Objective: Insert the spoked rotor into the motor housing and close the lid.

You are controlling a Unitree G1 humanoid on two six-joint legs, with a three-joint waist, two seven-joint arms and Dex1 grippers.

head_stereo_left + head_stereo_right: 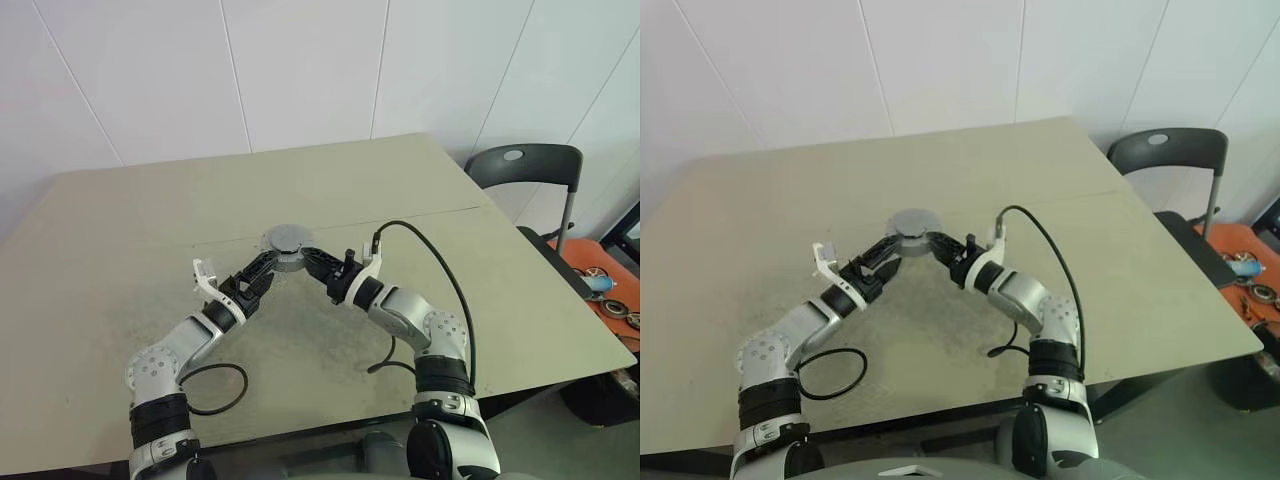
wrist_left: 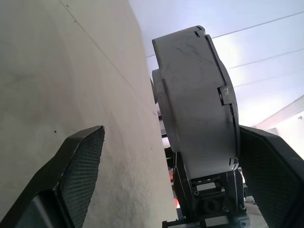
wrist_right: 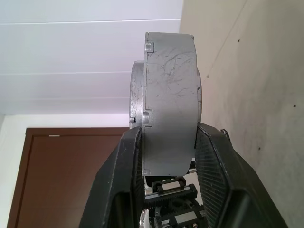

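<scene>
A round grey metal puck, the motor housing (image 1: 286,243) with the notch-rimmed lid (image 3: 171,71) closed against it, hangs a little above the middle of the beige table (image 1: 150,220). My right gripper (image 3: 170,135) is shut on it, one finger pressed on each flat face. My left gripper (image 1: 266,264) comes in from the other side and stands open. Its fingers (image 2: 85,152) straddle the puck (image 2: 194,95) with a clear gap on one side. The spoked rotor is hidden.
A dark folding chair (image 1: 530,165) stands past the table's right far corner. An orange surface with round metal parts (image 1: 605,285) lies low at the right edge. A black cable loop (image 1: 215,390) hangs by my left arm.
</scene>
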